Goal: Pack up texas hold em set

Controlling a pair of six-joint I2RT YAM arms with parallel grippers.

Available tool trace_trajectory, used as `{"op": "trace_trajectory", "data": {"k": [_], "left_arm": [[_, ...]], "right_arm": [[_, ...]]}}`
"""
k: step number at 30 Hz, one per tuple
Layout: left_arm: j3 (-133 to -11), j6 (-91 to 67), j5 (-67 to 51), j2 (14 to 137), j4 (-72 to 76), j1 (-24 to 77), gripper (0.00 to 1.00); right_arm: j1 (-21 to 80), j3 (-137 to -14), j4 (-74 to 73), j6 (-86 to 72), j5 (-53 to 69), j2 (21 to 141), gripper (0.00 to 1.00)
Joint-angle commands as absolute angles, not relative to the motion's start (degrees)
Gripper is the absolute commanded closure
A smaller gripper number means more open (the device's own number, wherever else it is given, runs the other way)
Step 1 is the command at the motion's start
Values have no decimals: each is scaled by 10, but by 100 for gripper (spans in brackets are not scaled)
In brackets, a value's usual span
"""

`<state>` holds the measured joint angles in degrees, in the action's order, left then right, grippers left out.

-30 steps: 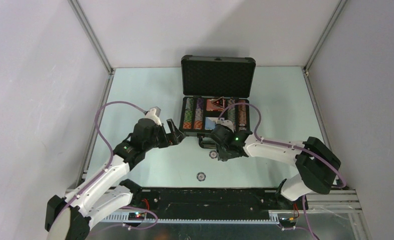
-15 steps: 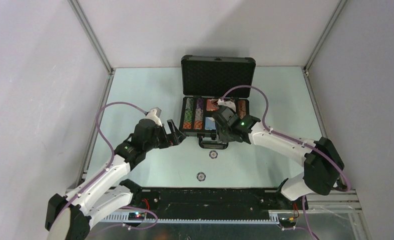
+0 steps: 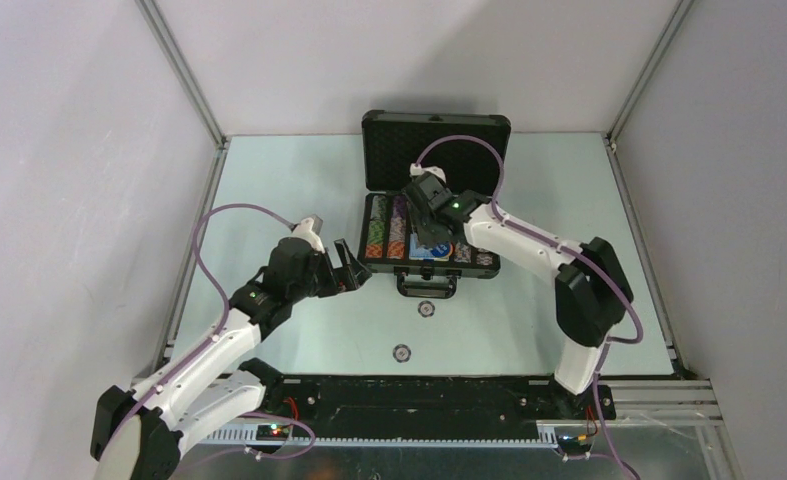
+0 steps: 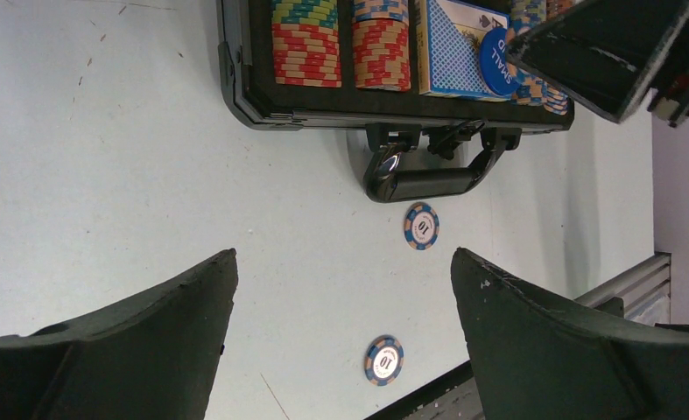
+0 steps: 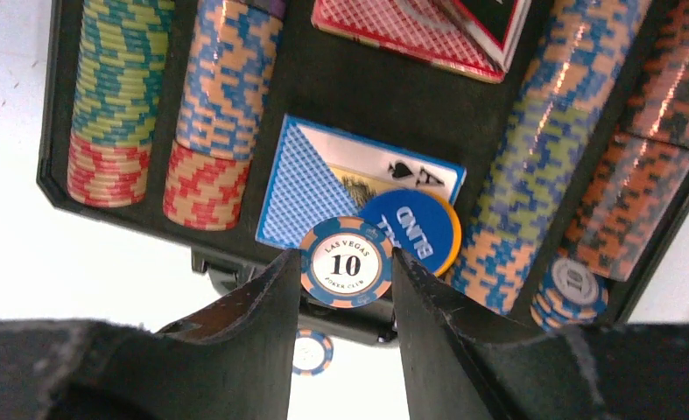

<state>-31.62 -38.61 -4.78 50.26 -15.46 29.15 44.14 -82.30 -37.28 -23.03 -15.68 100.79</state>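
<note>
Nearest the arm bases, a loose chip (image 3: 401, 352) and a second chip (image 3: 426, 309) lie on the bench (image 3: 529, 330), outside the briefcase (image 4: 238, 70). Closing the lid (image 3: 435, 150) too soon would strand them.

The left pincer (image 4: 342, 258) hangs wide open and empty near the case's left end.

The right pincer (image 5: 347, 273) grips a blue-edged chip (image 5: 347, 260) by its rim above the blue card pack (image 5: 314, 179) and blind button (image 5: 415, 229). Released here, it would probably land on those rather than in a chip row (image 5: 533, 175), and might roll out.

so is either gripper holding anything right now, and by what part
The right gripper pinches a blue 10 chip by its opposite edges, above the open case. The left gripper is open and empty.
</note>
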Motion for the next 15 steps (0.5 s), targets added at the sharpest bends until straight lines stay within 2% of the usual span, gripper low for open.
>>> {"op": "trace_trajectory", "data": {"k": [1,15], "left_arm": [[-316,-384,-54,505,-138,296,4],[-312,-383,-54,504,-138,297,4]], "right_arm": [[441,-882,-386,-201,-168,1046,54],[445,-937,-387,-187,-139,1117,54]]}}
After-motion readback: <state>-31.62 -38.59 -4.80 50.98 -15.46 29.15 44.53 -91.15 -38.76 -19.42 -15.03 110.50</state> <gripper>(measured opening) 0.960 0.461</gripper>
